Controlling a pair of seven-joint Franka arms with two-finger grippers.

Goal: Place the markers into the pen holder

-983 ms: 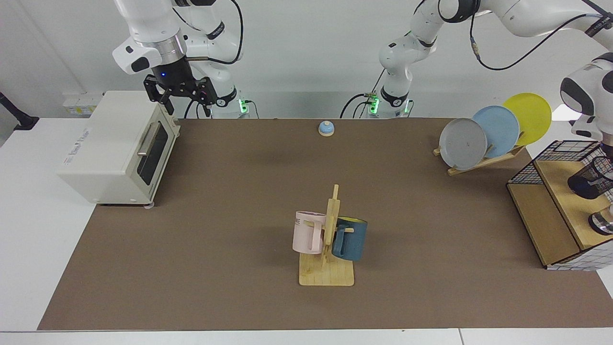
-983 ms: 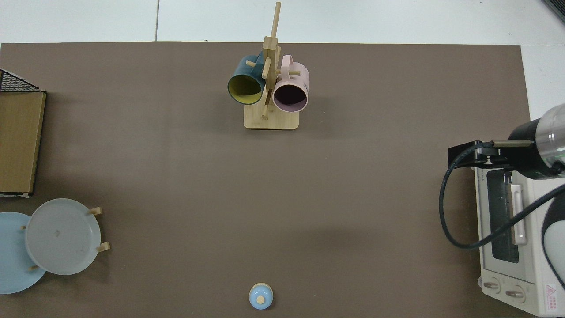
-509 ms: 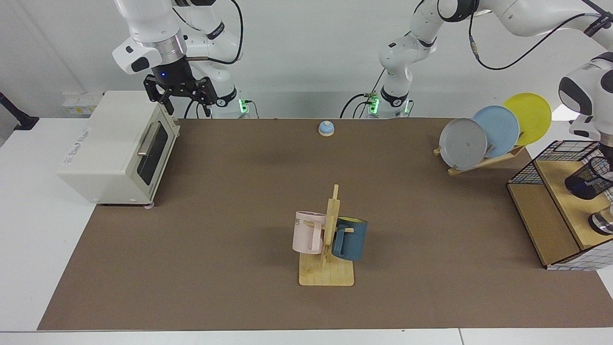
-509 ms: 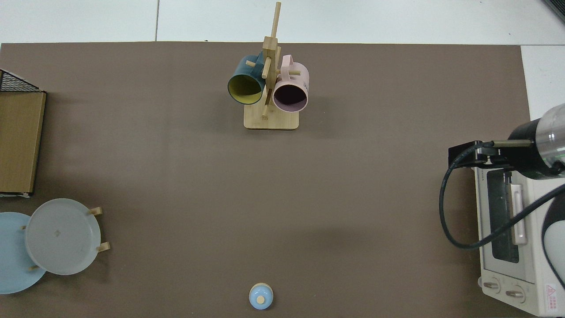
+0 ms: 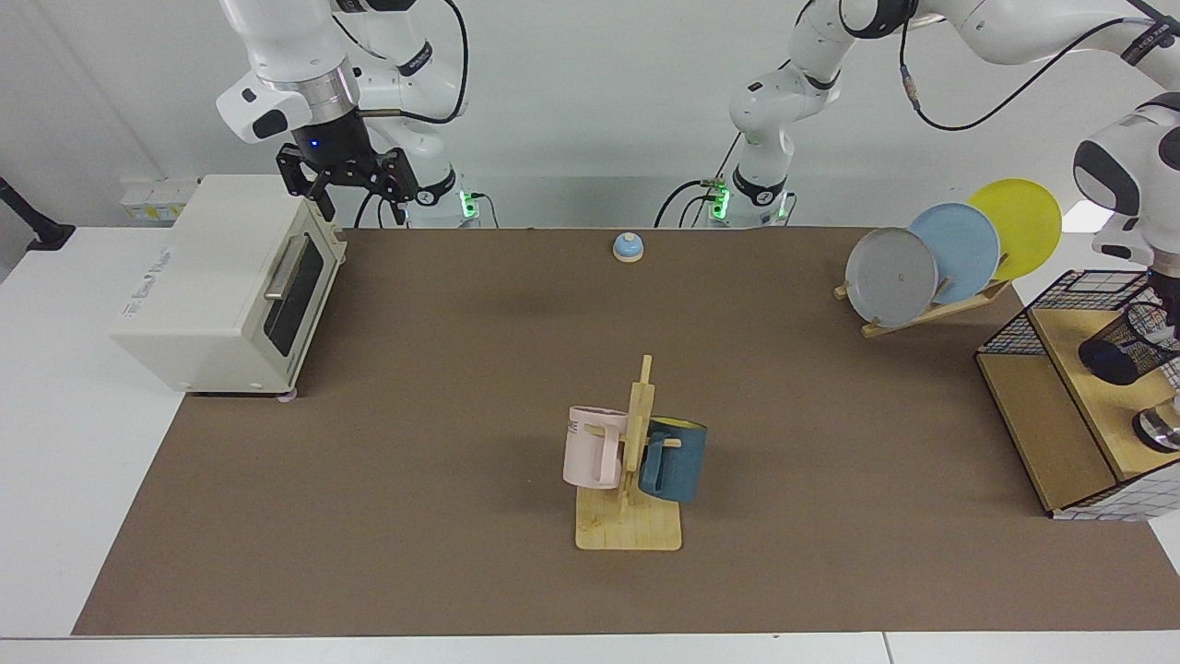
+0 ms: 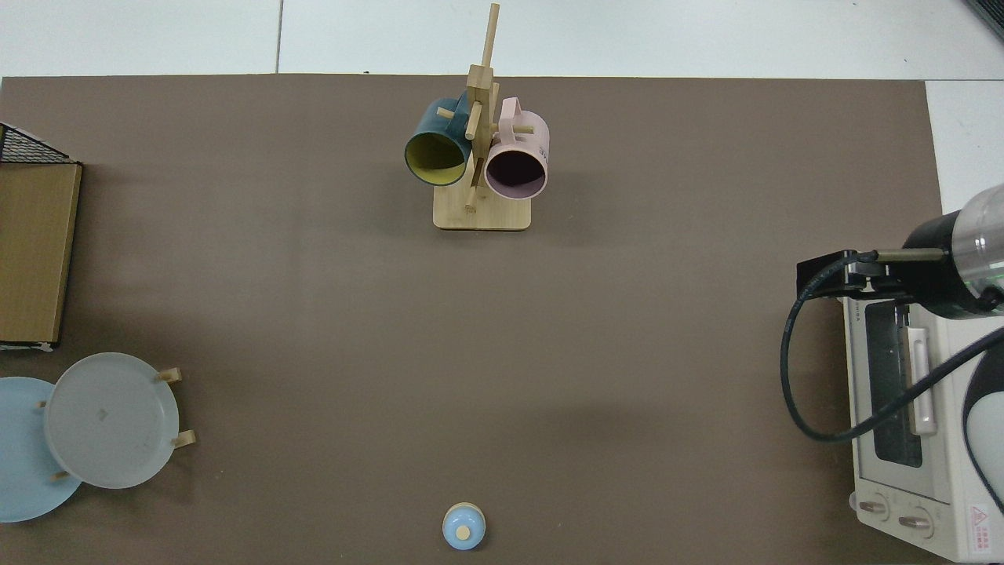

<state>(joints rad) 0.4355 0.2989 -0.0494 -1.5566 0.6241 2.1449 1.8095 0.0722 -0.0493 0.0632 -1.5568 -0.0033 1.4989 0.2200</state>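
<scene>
The black wire-mesh cylindrical pen holder (image 5: 1129,349) lies tilted over, its dark base turned toward the table's middle, above the top board of the two-tier wooden shelf (image 5: 1051,415) at the table's edge. The left arm reaches down to the shelf, but its gripper runs out of view there, so its claw cannot be told. A small shiny metal round object (image 5: 1160,429) sits on the same board, just in front of the holder. No marker shows. Far across the table from the shelf, the right gripper (image 5: 346,189) waits above the cream toaster oven (image 5: 221,286), fingers spread apart and empty.
</scene>
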